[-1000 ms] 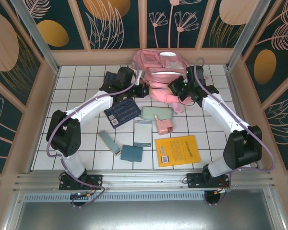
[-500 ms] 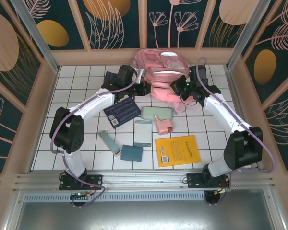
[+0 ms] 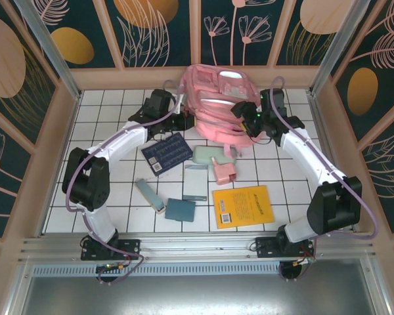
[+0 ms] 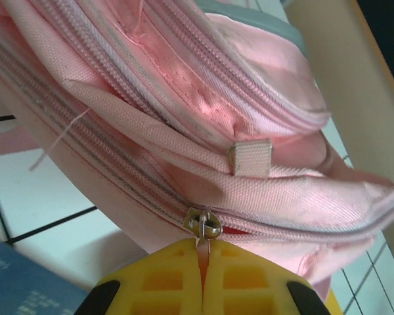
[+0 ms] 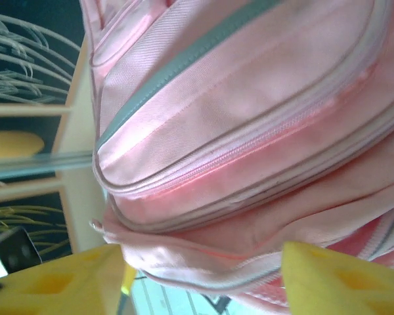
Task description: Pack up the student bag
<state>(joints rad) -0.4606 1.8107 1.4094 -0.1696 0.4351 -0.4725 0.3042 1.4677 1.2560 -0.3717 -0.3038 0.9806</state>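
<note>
Student bag — pink, grey-trimmed

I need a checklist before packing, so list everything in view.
backpack: one, pink, far centre of table.
notebook: one, dark blue, left of centre.
pouch: one, pale green, centre.
small case: one, pink, nearer than pouch.
book: one, yellow, near right.
pad: one, teal, near centre.
bar: one, pale blue, near left.
flat case: one, clear pale grey, between pouch and pad.
left gripper: one, yellow fingers, shut on backpack's zip pull.
right gripper: one, yellow fingers, open around backpack's edge.
</note>
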